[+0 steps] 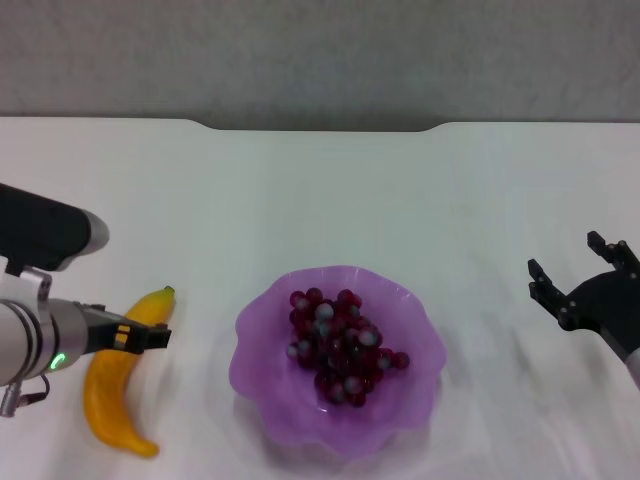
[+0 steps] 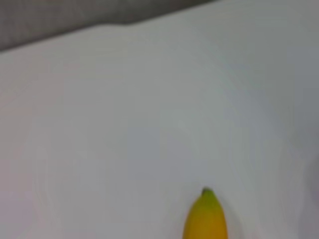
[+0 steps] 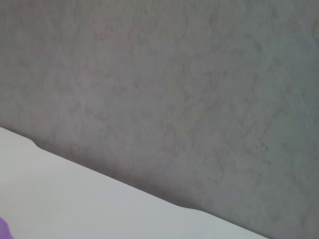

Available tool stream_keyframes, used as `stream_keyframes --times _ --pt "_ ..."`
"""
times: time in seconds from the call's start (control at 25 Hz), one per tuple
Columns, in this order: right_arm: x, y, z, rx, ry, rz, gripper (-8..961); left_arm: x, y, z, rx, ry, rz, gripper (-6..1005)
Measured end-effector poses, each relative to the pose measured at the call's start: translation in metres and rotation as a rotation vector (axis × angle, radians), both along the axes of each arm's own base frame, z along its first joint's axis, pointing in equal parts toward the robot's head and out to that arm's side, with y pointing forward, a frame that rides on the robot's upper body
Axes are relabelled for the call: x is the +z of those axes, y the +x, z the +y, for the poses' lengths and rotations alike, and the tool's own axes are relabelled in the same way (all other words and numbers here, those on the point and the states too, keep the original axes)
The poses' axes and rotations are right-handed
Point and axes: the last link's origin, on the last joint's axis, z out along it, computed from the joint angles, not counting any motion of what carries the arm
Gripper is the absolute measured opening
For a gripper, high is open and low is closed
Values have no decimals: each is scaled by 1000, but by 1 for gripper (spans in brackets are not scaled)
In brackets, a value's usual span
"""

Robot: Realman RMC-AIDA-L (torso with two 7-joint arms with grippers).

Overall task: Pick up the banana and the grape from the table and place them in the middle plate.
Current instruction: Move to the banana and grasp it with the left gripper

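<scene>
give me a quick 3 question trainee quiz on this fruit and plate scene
1. True or false: the grape already lies in the middle plate.
2. Which item is on the table, outside the plate?
3. Which gripper is over the banana: A left, B right?

Key
1. True.
2. The banana, on the robot's left.
3. A. The left gripper is above the banana's stem half; the right gripper is open, off to the right of the plate.

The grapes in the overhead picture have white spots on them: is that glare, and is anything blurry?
Head view: yes, light glints off the grape, and the middle plate casts only a soft shadow. Left wrist view: the banana looks soft and unfocused. Right wrist view: mostly plain grey wall, little detail.
</scene>
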Motion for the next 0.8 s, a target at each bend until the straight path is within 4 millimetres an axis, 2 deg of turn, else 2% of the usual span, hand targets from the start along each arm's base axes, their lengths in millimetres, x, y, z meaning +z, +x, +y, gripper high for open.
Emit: stream_keyframes --times 0.4,0.8 --pt "0 1 -1 -4 1 2 825 -11 -15 4 42 -9 8 894" --pt "0 0 0 -2 0 0 825 -12 -25 4 67 -4 12 841"
